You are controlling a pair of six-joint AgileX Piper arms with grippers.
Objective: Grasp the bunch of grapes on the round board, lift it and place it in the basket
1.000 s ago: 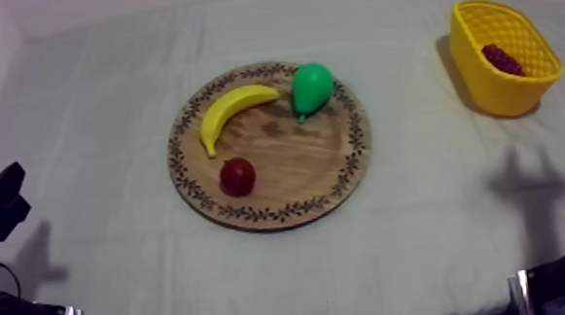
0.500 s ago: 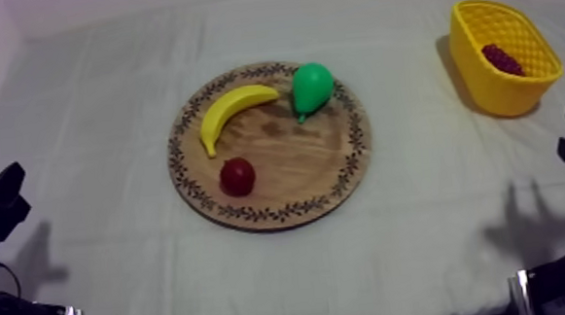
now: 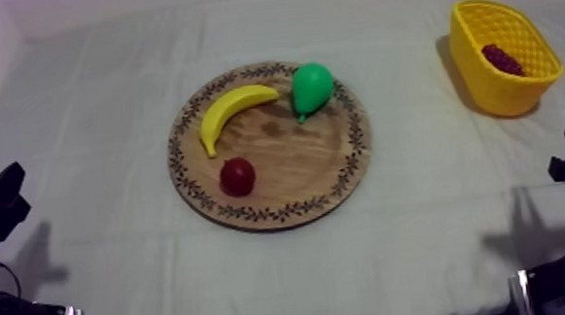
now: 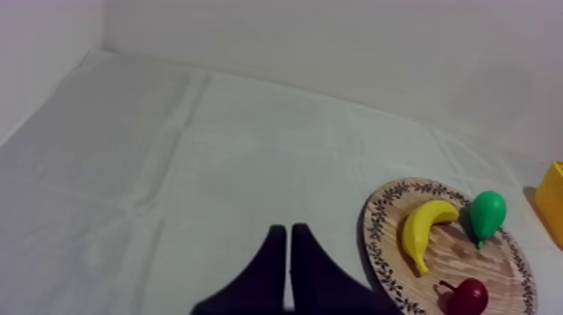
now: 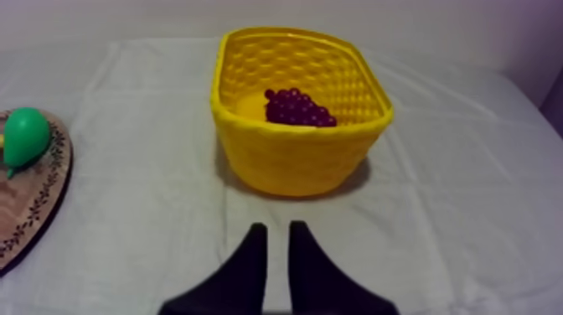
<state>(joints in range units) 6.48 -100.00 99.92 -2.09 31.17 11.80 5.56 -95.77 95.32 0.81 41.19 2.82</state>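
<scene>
Grapes (image 3: pixel 500 58) lie in yellow basket (image 3: pixel 496 94), upper right of frame: task looks done. R gripper (image 5: pixel 278 230) facing basket, fingers slightly apart, empty; L gripper (image 4: pixel 289 243) closed to wedge, idle, not needed.

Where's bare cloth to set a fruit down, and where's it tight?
Free: the cloth between the wooden board and the yellow basket, the broad stretch left of the board, the strip in front of it. Crowded: the board's far half, with banana and pear; the basket holds the bunch of grapes.
</scene>
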